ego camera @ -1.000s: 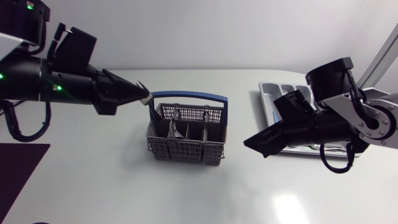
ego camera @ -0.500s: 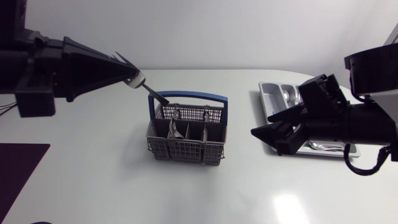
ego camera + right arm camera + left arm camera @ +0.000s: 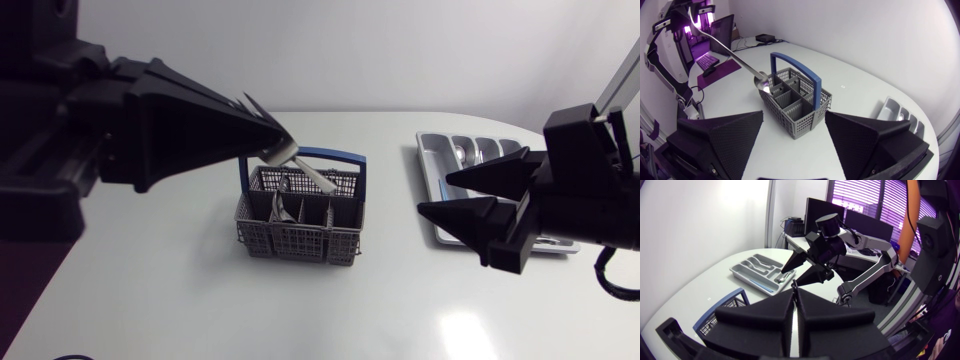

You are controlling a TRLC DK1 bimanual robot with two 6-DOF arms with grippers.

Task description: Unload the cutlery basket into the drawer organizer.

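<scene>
– Grey cutlery basket (image 3: 300, 240): how much is left in it?
– In the head view at least two pieces still stand in its compartments, so I judge you partway through. Your left gripper (image 3: 268, 140) is clamped on the tined end of a fork (image 3: 305, 172), which slants down past the basket's blue handle (image 3: 300, 153). The silver drawer organizer (image 3: 440, 175) lies well apart, on your right arm's side, with some cutlery already in it. Your right gripper (image 3: 435, 195) is spread wide and empty, between basket and organizer.
– And the left wrist view?
– Its two fingers press nearly together on a thin sliver of metal. The organizer and your right arm are ahead of them.
– The right wrist view?
– Its fingers stand far apart with nothing held. The basket is ahead, and the fork's handle end points toward the basket's rim. I cannot tell whether the handle end is clear of it.
– What remains?
– By my judgement, this fork has to be carried across to the organizer, then the remaining pieces.
– The surface?
– A white, glossy table (image 3: 200, 310) with one patch of glare.
</scene>
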